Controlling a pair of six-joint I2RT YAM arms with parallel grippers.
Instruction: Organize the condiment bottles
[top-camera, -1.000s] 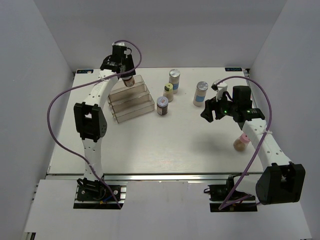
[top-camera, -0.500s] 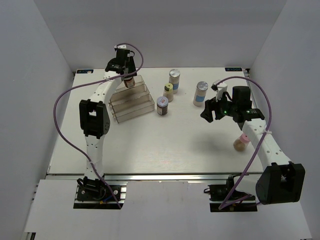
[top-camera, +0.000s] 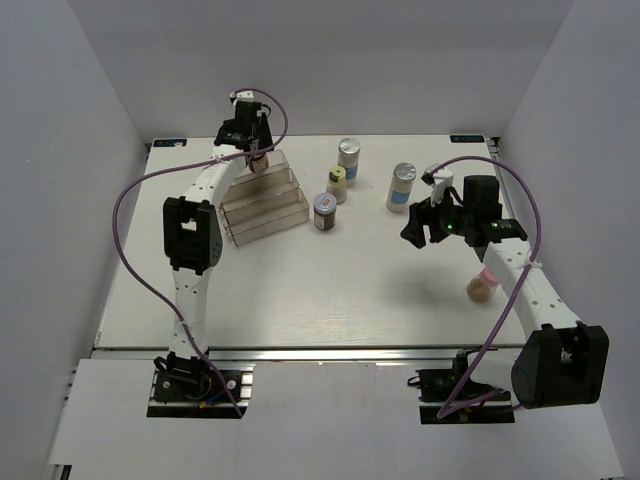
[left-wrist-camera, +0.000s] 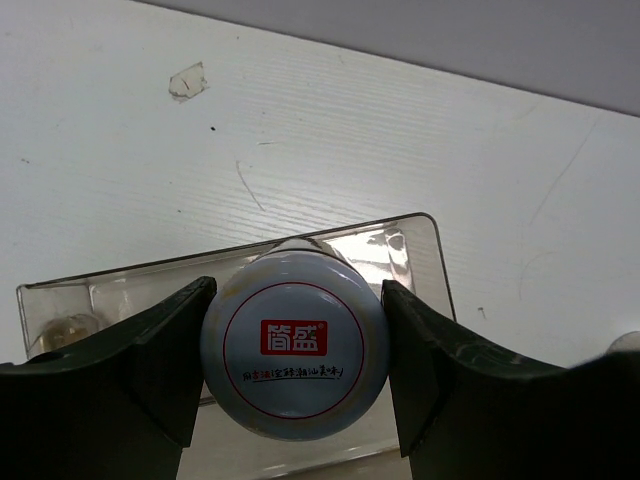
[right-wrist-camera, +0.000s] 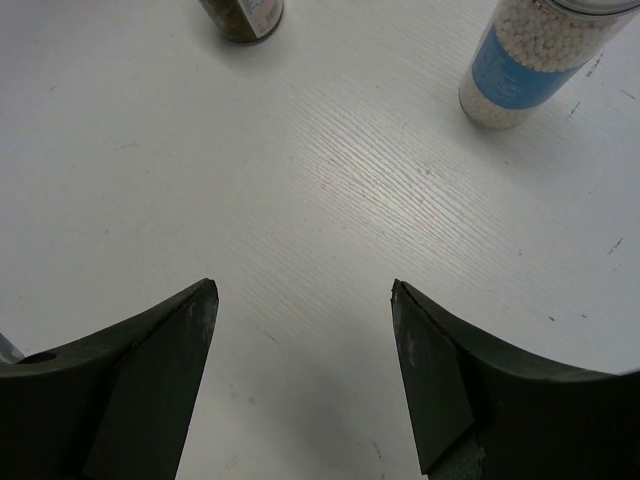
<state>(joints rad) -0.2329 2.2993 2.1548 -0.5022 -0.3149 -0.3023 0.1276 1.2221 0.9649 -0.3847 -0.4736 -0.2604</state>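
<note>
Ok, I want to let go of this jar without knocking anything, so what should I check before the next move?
1. Jaws of the left gripper closed on the pale-lidded jar with a red logo: ok.
2. That jar above the clear stepped plastic rack: ok, at its far end.
3. Its base seated on a step: cannot tell.
4. The right gripper open and empty above the white table: ok.
5. The pink-lidded tan jar clear of the right arm: cannot tell; it stands tight beside the forearm.
</note>
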